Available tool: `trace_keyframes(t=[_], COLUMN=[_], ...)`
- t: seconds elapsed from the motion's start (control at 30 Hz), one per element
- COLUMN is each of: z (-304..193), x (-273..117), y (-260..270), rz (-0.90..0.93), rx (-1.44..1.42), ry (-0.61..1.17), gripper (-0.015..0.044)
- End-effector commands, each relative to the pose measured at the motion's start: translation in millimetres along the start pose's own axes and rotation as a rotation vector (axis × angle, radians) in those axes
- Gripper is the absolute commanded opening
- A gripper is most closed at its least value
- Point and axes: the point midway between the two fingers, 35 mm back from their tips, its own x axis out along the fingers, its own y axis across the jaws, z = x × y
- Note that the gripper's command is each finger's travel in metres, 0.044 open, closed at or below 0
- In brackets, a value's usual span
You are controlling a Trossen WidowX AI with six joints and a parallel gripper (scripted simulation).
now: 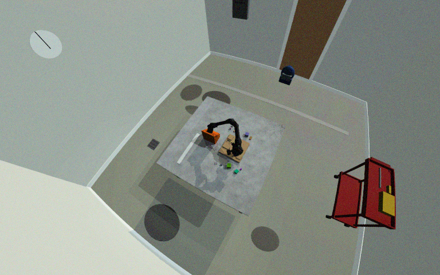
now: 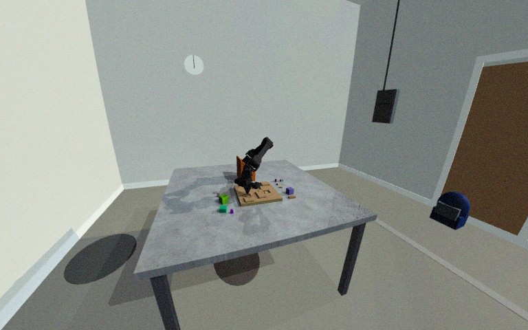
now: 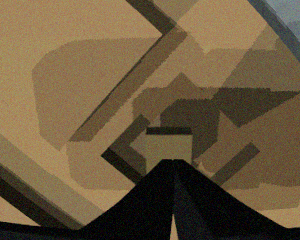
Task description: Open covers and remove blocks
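Board (image 1: 223, 149) (image 2: 275, 196) (image 3: 20, 75) on the table (image 1: 259, 163) (image 2: 300, 221) (image 3: 292, 22).

Top view: arm (image 1: 231, 121) (image 2: 258, 154), black, rises beside an orange wedge (image 1: 212, 137) (image 2: 239, 163), arches across and drops onto the board side. Gripper (image 1: 235, 151) (image 2: 247, 192) (image 3: 172, 170) over the board, hiding part of it; jaw state cannot be read from up here. Table mottled grey, stone-like. White strip (image 1: 187, 148), long and straight, near the wedge.

Exterior: upper arm slants, gripper points down, tips close over the board. Board a flat, square-cornered tan slab with raised pieces. Green block (image 1: 228, 165) (image 2: 223, 199), teal block (image 1: 236, 171) (image 2: 223, 209) and a small purple cube (image 1: 240, 169) (image 2: 231, 211) lie on the table off one side; violet cube (image 1: 246, 134) (image 2: 289, 190) and a flat tan piece (image 1: 250, 137) (image 2: 291, 196) off another.

Wrist view: jaws narrow, black tapered tips together, nothing gripped. Pale block (image 3: 169, 145), square-faced, shows just ahead of the tips, dark recess edges around it. Contact with it: cannot tell. Board grainy, matt, crossed by straight ridges and angular shadows.
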Motion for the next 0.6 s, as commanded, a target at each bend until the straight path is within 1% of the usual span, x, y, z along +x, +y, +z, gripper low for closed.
trace_keyframes(t=[0.0,0.57], z=[0.0,1.1], x=[2.9,13.5], y=[0.7,-2.7], rz=[0.007,0.007], rx=[0.004,0.004], ry=[0.001,0.002], gripper=[0.0,0.0])
